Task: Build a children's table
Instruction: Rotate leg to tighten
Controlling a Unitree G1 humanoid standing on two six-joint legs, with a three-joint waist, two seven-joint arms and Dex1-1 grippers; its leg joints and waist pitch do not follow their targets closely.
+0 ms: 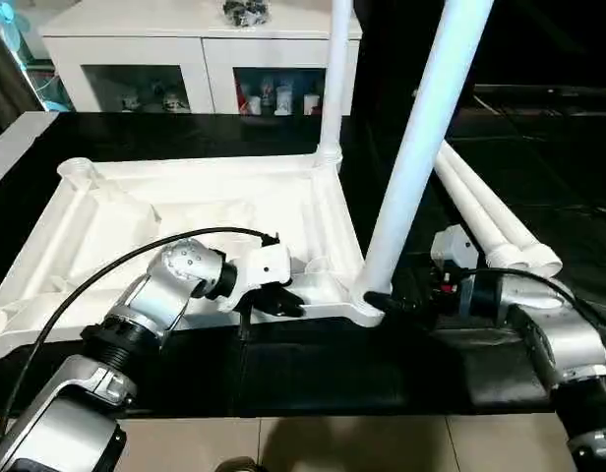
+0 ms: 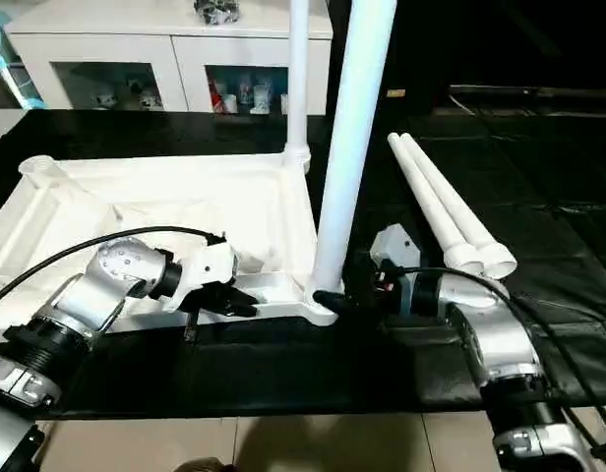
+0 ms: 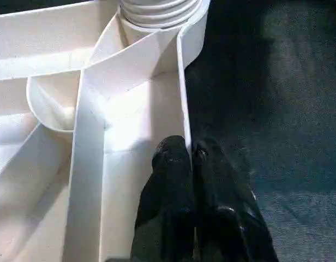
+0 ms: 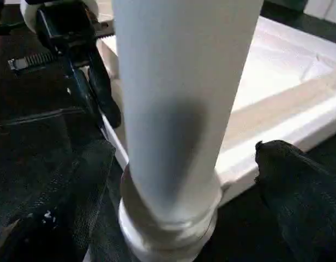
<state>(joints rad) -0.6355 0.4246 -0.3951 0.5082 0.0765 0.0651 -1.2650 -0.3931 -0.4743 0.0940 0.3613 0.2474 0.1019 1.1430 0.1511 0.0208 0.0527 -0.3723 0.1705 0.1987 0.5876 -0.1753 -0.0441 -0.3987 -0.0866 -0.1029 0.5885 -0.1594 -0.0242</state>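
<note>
The white tabletop lies upside down on a black mat, ribbed underside up. One white leg stands upright in the far right corner socket. A second leg stands in the near right socket, leaning to the right. Two loose legs lie on the mat to the right. My left gripper is shut on the tabletop's near rim, close to that near right corner. My right gripper is open around the base of the leaning leg; one finger stands clear of the tube.
A white glass-door cabinet stands behind the mat. The black mat ends at a light floor along the near edge. A black cable arcs over my left forearm.
</note>
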